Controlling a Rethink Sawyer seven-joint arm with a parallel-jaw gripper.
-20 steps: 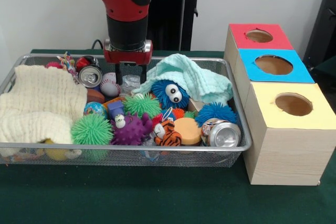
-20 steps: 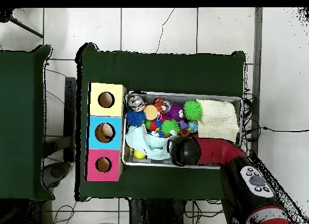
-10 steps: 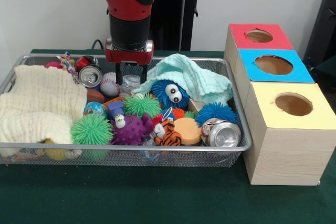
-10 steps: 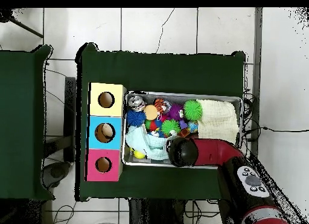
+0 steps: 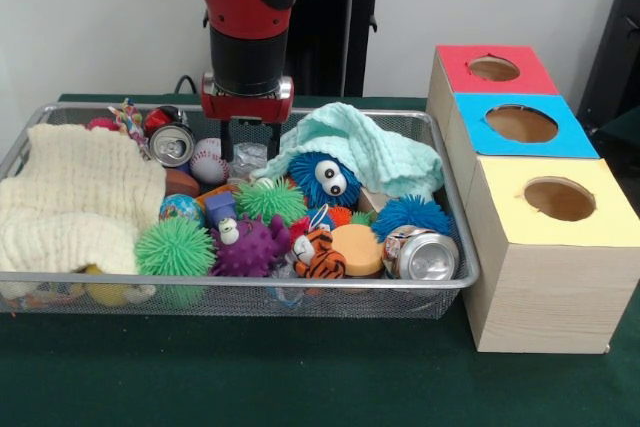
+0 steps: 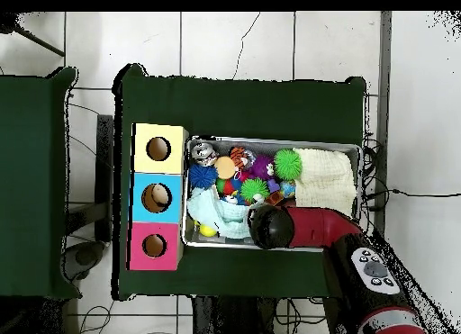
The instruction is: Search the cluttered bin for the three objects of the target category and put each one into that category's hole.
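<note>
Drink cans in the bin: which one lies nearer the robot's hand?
The can at the bin's back left, beside the baseball, just left of the hand. The other can lies at the front right corner.

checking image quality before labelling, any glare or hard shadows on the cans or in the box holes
Front view: soft, even light; the near can shows a mild sheen on its lid, no blown glare; the yellow box's hole is shaded inside but readable. Overhead view: the arm hides the bin's near side, and the can is too small to judge.
</note>
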